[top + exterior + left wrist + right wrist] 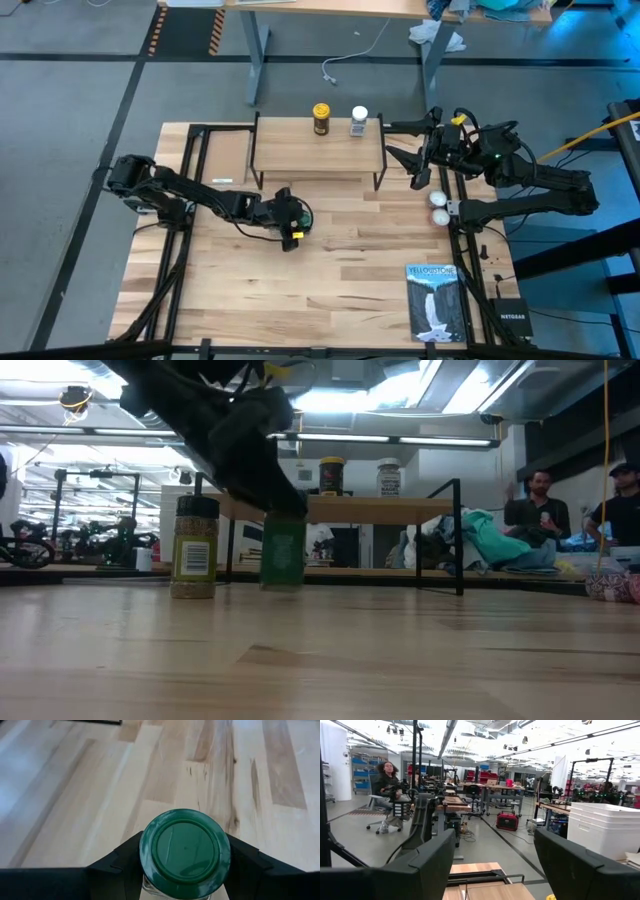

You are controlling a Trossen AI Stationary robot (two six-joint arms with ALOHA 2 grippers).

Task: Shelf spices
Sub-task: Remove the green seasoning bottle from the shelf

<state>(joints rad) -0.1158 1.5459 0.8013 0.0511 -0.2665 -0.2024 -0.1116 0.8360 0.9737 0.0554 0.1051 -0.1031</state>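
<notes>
The left pincer [291,222] grips the green jar [185,851] just under its lid, on the desk [330,270] in front of the shelf [316,149]. A top-heavy hold could let it swing, clipping the dark-lidded jar [195,546] beside it. The right pincer [418,160] waits open beside the shelf.

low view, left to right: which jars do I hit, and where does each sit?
Dark-lidded jar standing on the table → green jar held in the left gripper → yellow-lidded amber jar on the shelf → white-lidded clear jar on the shelf.
</notes>
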